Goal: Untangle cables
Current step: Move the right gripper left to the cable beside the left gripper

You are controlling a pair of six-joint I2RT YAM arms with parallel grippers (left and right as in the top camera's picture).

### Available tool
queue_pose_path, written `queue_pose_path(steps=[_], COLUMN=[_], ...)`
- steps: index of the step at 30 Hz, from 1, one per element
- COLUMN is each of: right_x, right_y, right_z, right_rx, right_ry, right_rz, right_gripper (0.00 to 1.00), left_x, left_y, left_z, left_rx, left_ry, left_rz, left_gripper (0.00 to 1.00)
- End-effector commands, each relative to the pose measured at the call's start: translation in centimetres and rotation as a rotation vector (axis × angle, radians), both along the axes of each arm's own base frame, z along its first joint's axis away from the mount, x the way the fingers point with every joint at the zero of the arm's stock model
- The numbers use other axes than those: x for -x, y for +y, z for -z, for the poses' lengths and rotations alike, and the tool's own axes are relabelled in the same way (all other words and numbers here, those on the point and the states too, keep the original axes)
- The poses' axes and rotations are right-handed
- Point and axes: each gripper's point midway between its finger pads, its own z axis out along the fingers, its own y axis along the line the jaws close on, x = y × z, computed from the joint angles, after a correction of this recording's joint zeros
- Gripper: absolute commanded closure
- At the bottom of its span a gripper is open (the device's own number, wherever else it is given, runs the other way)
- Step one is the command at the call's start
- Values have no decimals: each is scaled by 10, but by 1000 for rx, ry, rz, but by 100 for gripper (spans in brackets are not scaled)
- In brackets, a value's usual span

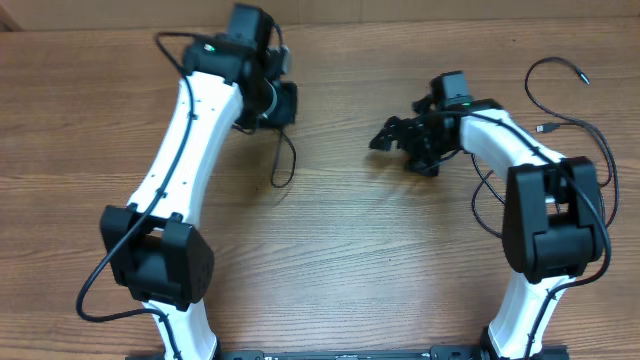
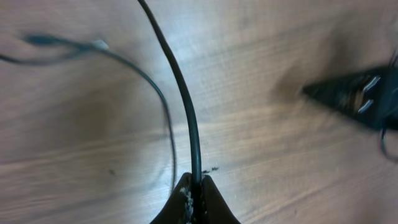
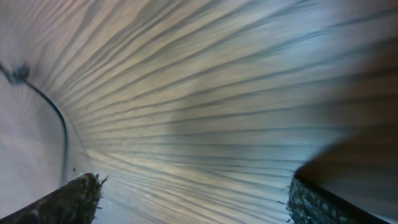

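Thin black flexible cable [image 2: 188,106], upper centre-left in the overhead, is pinched in the left gripper's [image 2: 194,185] closed fingers while the right gripper [image 3: 196,193] is wide open and empty; yanking could slip it or drag the thinner neighbouring cord [image 2: 166,118].

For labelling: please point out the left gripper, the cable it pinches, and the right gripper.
left gripper [image 2: 196,182], left wrist view, between the closed fingertips.
cable [image 2: 186,106], left wrist view, its middle stretch.
right gripper [image 3: 194,180], right wrist view, between the open fingertips.
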Motion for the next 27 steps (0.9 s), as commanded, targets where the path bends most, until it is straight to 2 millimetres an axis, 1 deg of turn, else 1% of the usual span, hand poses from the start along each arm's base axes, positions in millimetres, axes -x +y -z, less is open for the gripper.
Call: queue_pose_path(steps=[1, 4, 6, 11, 13, 15, 16, 17, 18, 20, 21, 23, 25, 26, 27], right_x=[7, 7, 8, 8, 8, 8, 8, 8, 8, 8, 8, 8, 8, 7, 7], right_y=[-12, -20, -23, -24, -25, -26, -26, -26, -26, -26, -26, -26, -26, -26, -26], right_z=[10, 11, 11, 11, 12, 13, 13, 13, 13, 13, 13, 13, 13, 13, 13], right_rx=[-15, -6, -6, -5, 1, 13, 13, 13, 13, 13, 13, 13, 13, 13, 12], right_ry=[46, 50, 55, 57, 57, 56, 57, 57, 57, 57, 57, 56, 56, 57, 55], right_rz=[16, 27, 32, 33, 35, 37, 37, 37, 37, 37, 37, 37, 38, 41, 41], right_gripper=[0, 0, 0, 0, 0, 0, 0, 0, 0, 0, 0, 0, 0, 0, 0], left_x=[24, 38, 48, 70, 75, 79, 79, 79, 78, 73, 70, 64, 63, 61, 59], left_y=[-34, -52, -58, -67, -68, -70, -70, -71, -71, -71, -71, -70, -74, -76, -77], left_z=[25, 39, 51, 72, 78, 82, 82, 81, 80, 76, 73, 64, 56, 49, 44], left_rx=[10, -21, -77, -133, -137, -137, -137, -136, -134, -129, -126, -115, -96, -86, -83], left_ry=[37, 45, 49, 85, 94, 103, 103, 100, 97, 85, 76, 61, 54, 44, 35], left_rz=[144, 219, 249, 298, 309, 317, 318, 317, 317, 310, 306, 298, 313, 318, 317], left_gripper=[96, 96, 96, 96, 96, 89, 80, 75, 74, 60, 53, 52, 49, 42, 33])
